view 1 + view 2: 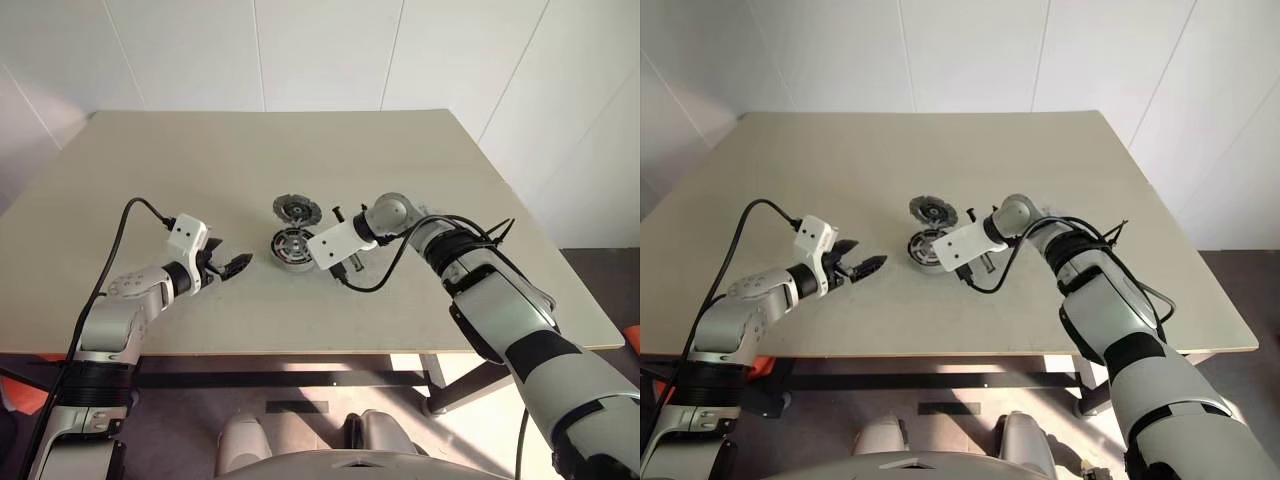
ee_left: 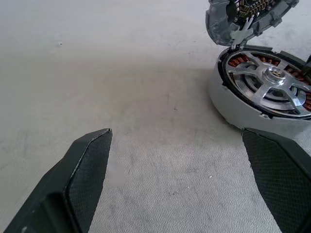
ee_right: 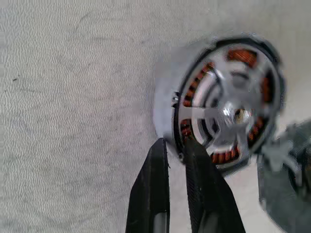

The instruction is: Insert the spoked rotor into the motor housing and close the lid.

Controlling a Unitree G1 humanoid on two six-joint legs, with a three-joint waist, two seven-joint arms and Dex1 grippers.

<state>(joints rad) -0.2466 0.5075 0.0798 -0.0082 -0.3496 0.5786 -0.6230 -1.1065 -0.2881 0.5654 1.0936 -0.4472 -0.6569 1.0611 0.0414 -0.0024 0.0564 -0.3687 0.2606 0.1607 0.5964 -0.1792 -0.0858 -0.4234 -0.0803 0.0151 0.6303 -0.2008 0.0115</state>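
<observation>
The motor housing (image 2: 252, 104) sits on the desk (image 1: 200, 170) with the spoked rotor (image 2: 272, 82) lying inside it, copper-red windings showing between the spokes. The right claw (image 3: 176, 145) reaches its near rim, its two black fingers (image 3: 154, 189) drawn almost together with one tip outside the housing wall and the other just inside; whether they pinch that wall I cannot tell. The lid (image 1: 294, 208) stands open, hinged to the housing's back rim, to one side of the right claw. The left claw (image 1: 227, 266) hovers near the housing on its opposite side, fingers spread wide and holding nothing.
</observation>
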